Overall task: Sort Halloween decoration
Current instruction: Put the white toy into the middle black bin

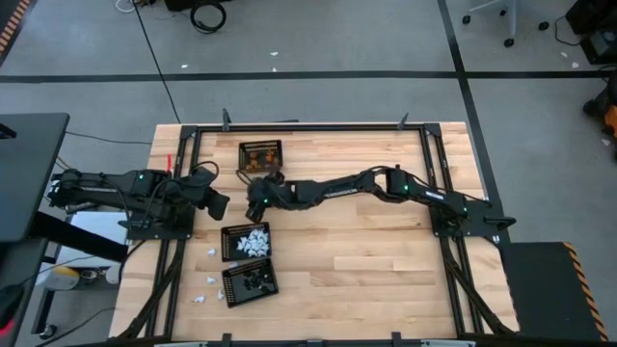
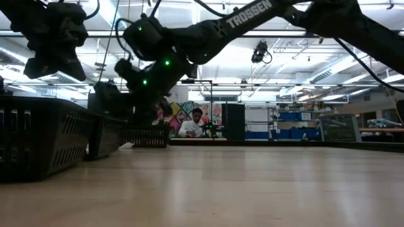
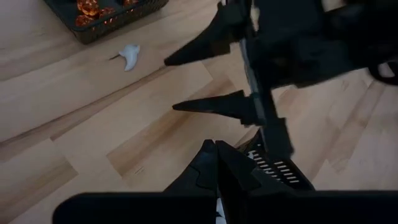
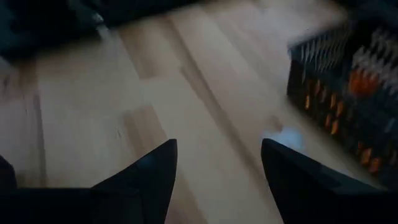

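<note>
Both arms reach inward: right hand point(image 1: 254, 205) spread open, left hand point(image 1: 220, 204) pinched closed, empty.

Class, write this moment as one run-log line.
right gripper: open, empty, over bare table near orange basket | left gripper: shut, empty | white pieces: loose on table

The right arm point(image 1: 386, 183) reaches far across the table from its base on the right side, stretched long and low with a bend near its middle. Its gripper point(image 1: 254, 204) hangs near the table's left half, fingers spread wide apart with nothing between them. The left arm point(image 1: 125, 188) lies folded near its own base at the left edge, its gripper point(image 1: 220, 204) pointing toward the right gripper, close to it but not touching. The left gripper's fingers point(image 3: 211, 163) are pressed together at their tips.
</note>
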Robot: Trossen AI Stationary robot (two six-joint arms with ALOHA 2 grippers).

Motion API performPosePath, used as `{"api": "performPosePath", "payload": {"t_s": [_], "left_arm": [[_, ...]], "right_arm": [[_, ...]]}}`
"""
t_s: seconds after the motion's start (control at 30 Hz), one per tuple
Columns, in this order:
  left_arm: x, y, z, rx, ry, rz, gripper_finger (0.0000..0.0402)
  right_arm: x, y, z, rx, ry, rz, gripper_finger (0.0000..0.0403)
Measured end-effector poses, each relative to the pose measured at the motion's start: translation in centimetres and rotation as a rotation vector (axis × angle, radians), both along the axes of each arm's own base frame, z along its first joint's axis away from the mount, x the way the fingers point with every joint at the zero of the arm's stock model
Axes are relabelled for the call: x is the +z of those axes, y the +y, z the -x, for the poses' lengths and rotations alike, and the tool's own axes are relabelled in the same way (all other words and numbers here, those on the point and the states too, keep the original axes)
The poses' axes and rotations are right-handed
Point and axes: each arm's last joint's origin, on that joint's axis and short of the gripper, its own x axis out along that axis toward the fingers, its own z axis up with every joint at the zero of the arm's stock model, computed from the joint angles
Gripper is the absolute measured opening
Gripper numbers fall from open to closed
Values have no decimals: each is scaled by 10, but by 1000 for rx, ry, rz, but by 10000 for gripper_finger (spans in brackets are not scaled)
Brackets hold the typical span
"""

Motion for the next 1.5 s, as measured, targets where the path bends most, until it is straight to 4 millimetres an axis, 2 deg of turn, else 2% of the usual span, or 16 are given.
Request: {"api": "performPosePath", "payload": {"t_s": [0.2,0.3,0.47,0.67,0.9,1.07,1.17,1.27,1.5], "left_arm": [[0,0,0,-4,-4,-4,9],[1,0,-1,-4,-9,-2,9],[1,0,-1,-6,-15,3,9],[1,0,-1,-13,-12,0,9],[1,0,-1,-14,-8,-1,9],[1,0,-1,-14,-7,-1,9],[1,0,-1,-14,-8,-1,9],[1,0,-1,-14,-8,-1,9],[0,0,0,-14,-5,-1,9]], "right_arm": [[-28,-19,-5,-113,-83,-106,238],[-34,-28,-5,-121,-100,-162,242],[-35,-33,-3,-152,-98,-205,254],[-31,-29,-5,-153,-106,-137,250],[-23,-28,-10,-41,-134,3,236],[-32,-41,-8,62,-83,-47,222],[-40,-51,-6,14,-48,-17,212],[-39,-59,-6,28,-65,-14,203],[-41,-59,-5,15,-62,-66,195]]}}
